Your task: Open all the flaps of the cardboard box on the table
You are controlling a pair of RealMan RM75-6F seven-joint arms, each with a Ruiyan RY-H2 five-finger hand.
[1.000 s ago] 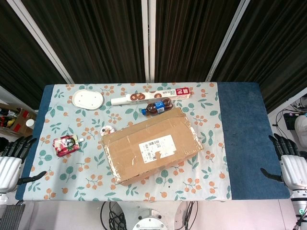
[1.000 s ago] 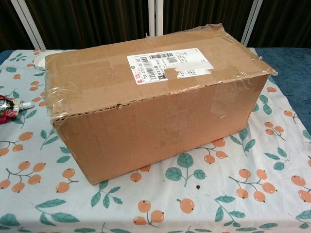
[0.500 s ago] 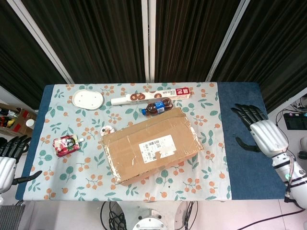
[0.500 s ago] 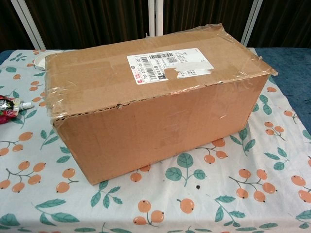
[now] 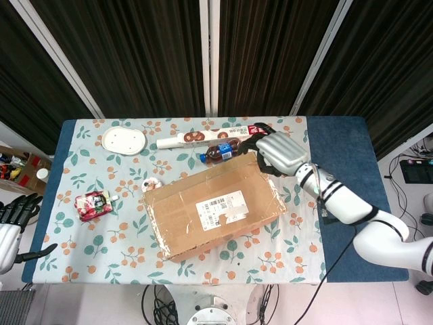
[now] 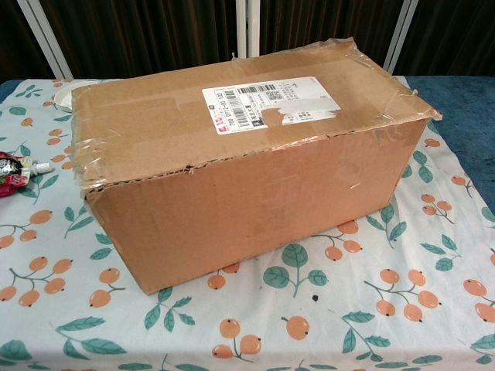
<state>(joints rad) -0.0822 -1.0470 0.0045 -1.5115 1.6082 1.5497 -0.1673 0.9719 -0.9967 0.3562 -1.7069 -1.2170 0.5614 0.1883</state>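
Observation:
The cardboard box (image 5: 213, 206) lies at an angle in the middle of the table, its top flaps flat and taped, a white label on top. It fills the chest view, where the box (image 6: 247, 178) shows no hand near it. My right hand (image 5: 277, 152) hovers at the box's far right corner with fingers curled toward the bottle, holding nothing; whether it touches the cardboard I cannot tell. My left hand (image 5: 10, 227) hangs off the table's near left corner with its fingers apart and nothing in them.
Behind the box lie a cola bottle (image 5: 222, 151) and a long white carton (image 5: 210, 137). A white plate (image 5: 124, 140) sits far left, a red packet (image 5: 92, 205) and a small round item (image 5: 154, 183) left of the box. Blue tablecloth (image 5: 338, 156) lies under my right forearm.
My right hand has swung in from the table's right edge to the box's far right corner. The left hand has barely shifted. The box has not moved.

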